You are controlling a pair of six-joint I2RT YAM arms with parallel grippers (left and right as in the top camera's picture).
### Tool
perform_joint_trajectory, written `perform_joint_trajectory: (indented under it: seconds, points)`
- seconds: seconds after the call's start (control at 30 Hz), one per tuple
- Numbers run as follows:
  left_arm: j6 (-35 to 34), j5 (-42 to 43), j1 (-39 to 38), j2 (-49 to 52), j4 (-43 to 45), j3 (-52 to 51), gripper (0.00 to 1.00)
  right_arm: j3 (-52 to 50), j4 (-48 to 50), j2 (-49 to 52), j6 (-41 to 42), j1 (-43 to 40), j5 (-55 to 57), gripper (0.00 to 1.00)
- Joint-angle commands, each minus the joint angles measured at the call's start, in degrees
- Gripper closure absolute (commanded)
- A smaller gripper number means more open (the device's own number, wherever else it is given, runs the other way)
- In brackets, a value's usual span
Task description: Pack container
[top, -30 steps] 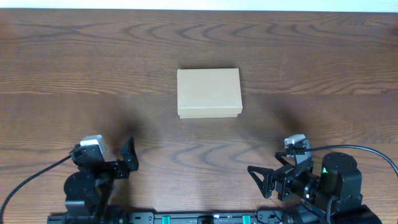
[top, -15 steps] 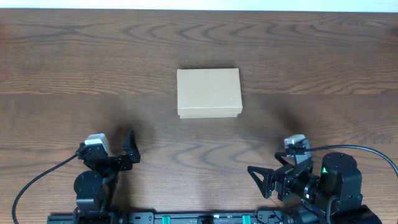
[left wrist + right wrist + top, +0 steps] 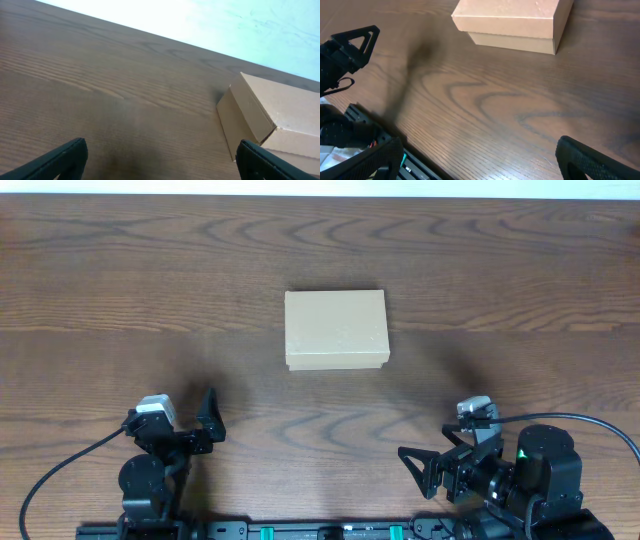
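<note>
The container (image 3: 336, 330), a plain brown cardboard box with its lid shut, lies at the middle of the wooden table. It also shows at the right edge of the left wrist view (image 3: 272, 117) and at the top of the right wrist view (image 3: 512, 22). My left gripper (image 3: 205, 425) sits at the near left, open and empty, well short of the box; its open fingertips frame bare wood in the left wrist view (image 3: 160, 160). My right gripper (image 3: 420, 470) sits at the near right, open and empty, its fingertips spread in the right wrist view (image 3: 480, 160).
The wooden table (image 3: 150, 300) runs to a pale far edge. The arms' base rail (image 3: 320, 530) lies along the near edge. The left arm's finger (image 3: 352, 45) shows at the left of the right wrist view.
The left arm has come down a little towards the table and turned slightly. The box and the right arm have not moved.
</note>
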Motion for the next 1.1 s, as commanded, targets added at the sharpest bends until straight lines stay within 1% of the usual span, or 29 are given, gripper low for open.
perform_joint_trajectory:
  seconds: [0.0, 0.33, 0.4, 0.5, 0.57, 0.73, 1.07]
  points:
    - [0.42, -0.37, 0.37, -0.42, -0.13, -1.53, 0.05, -0.15, -0.07, -0.33, 0.57, 0.59, -0.26, 0.01]
    - [0.42, -0.37, 0.37, -0.42, -0.13, -1.53, 0.05, -0.15, -0.04, -0.33, 0.35, 0.59, -0.17, 0.01]
    - [0.42, -0.37, 0.37, -0.42, -0.13, -1.53, 0.05, -0.15, 0.02, -0.33, -2.91, 0.55, 4.57, 0.01]
    - [0.42, -0.37, 0.37, -0.42, -0.13, -1.53, 0.05, -0.66, 0.5, -1.4, -3.26, 0.9, 10.97, 0.01]
    - [0.42, -0.37, 0.37, -0.42, -0.13, -1.53, 0.05, -1.97, 1.99, -3.17, -5.79, 1.86, 13.53, 0.01]
    - [0.42, -0.37, 0.37, -0.42, -0.13, -1.53, 0.05, -10.64, 9.66, -10.69, -13.25, 6.62, 15.19, 0.01]
    - [0.42, -0.37, 0.37, -0.42, -0.13, -1.53, 0.05, -28.92, 22.25, -23.85, -13.16, 12.13, 14.82, 0.01]
